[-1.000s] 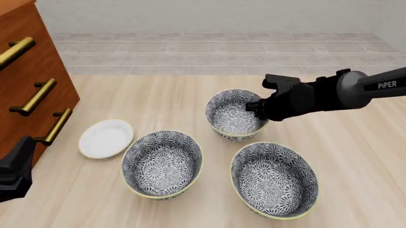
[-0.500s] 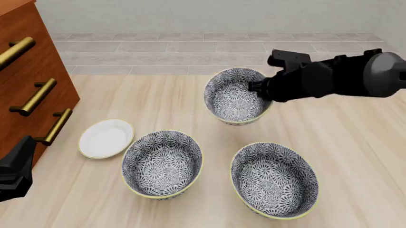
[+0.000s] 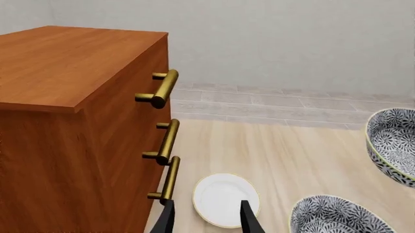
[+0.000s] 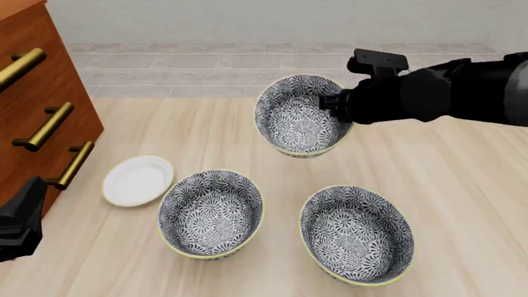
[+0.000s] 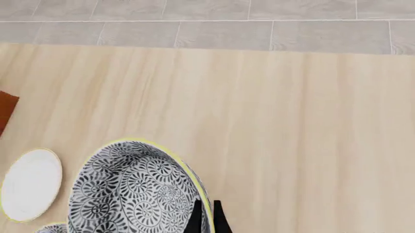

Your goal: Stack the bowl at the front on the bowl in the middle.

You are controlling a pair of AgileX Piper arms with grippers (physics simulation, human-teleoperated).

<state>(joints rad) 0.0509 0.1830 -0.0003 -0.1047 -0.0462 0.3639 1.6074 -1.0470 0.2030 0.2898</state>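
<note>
The bowl at the back (image 4: pixel 298 117) hangs in the air, tilted, above the far part of the table. My right gripper (image 4: pixel 330 105) is shut on its right rim. In the right wrist view the two fingers (image 5: pixel 196 219) pinch the yellow-green rim of this bowl (image 5: pixel 129 194). The bowl in the middle (image 4: pixel 210 211) stands on the table, nearer and to the left, and also shows in the left wrist view (image 3: pixel 337 216). My left gripper (image 3: pixel 206 216) is open and holds nothing, low at the near left beside the cabinet.
A third floral bowl (image 4: pixel 357 234) stands at the near right. A small white plate (image 4: pixel 138 179) lies left of the middle bowl. A wooden drawer cabinet (image 4: pixel 37 105) with brass handles stands along the left edge. The left arm (image 4: pixel 18 226) rests below it.
The right gripper has lifted the far bowl off the table and carried it up and slightly left. The left arm and the other bowls have not moved.
</note>
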